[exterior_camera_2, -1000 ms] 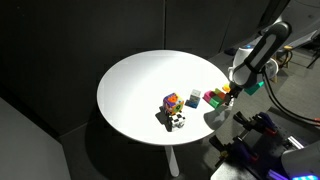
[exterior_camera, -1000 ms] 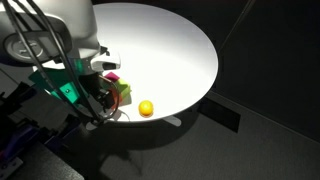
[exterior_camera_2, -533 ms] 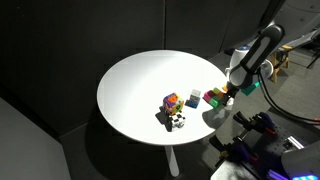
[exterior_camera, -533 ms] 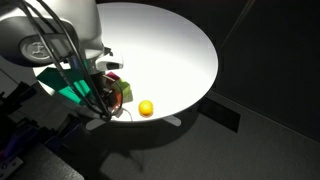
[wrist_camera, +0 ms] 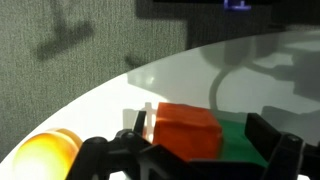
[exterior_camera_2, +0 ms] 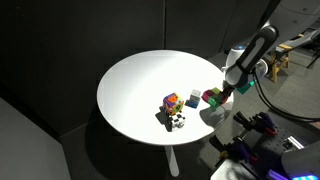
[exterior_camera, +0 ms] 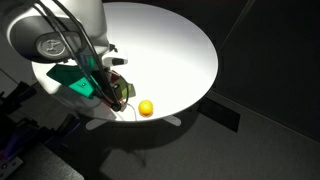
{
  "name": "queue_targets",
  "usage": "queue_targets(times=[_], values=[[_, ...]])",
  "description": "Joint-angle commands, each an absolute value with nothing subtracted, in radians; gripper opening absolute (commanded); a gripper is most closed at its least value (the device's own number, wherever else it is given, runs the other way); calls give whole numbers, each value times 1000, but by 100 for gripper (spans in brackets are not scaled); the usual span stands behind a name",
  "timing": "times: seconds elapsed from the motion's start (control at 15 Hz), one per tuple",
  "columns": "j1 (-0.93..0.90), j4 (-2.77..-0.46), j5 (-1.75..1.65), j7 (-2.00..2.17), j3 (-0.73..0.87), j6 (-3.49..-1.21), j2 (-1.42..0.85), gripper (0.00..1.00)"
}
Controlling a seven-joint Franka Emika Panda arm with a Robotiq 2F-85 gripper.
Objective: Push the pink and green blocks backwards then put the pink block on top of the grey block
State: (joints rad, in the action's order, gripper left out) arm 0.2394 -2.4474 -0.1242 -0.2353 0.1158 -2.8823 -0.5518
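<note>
A tight cluster of small cubes sits at the table's edge. In an exterior view I see the green block (exterior_camera_2: 208,98) and the pink block (exterior_camera_2: 216,99) side by side, with the grey block (exterior_camera_2: 193,98) just to the left of them. My gripper (exterior_camera_2: 228,92) is low at this cluster and open. In the wrist view the gripper (wrist_camera: 205,138) has its fingers on either side of an orange-red cube (wrist_camera: 188,130) and a green block (wrist_camera: 238,140) that touch each other. In an exterior view the gripper (exterior_camera: 118,95) hides most of the cubes.
A yellow ball (exterior_camera: 146,108) lies near the table's rim, beside the cubes; it also shows in the wrist view (wrist_camera: 40,160). A multicoloured toy cluster (exterior_camera_2: 174,111) stands towards the middle of the round white table (exterior_camera_2: 130,90). The table's edge is close to the gripper.
The arm has shifted a little, and the gripper has come in lower over the cluster of cubes. The cubes and the ball have not visibly moved.
</note>
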Motion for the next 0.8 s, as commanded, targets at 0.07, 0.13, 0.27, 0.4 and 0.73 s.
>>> queue_targets(times=[0.07, 0.13, 0.27, 0.4, 0.73], values=[[251, -2399, -107, -235, 94, -2868, -562, 100], [251, -2390, -106, -234, 92, -2864, -564, 100], [249, -2373, -105, -232, 89, -2860, -569, 100], [247, -2355, -105, -230, 89, -2856, -576, 100], [250, -2311, -102, -230, 86, -2839, -594, 100]])
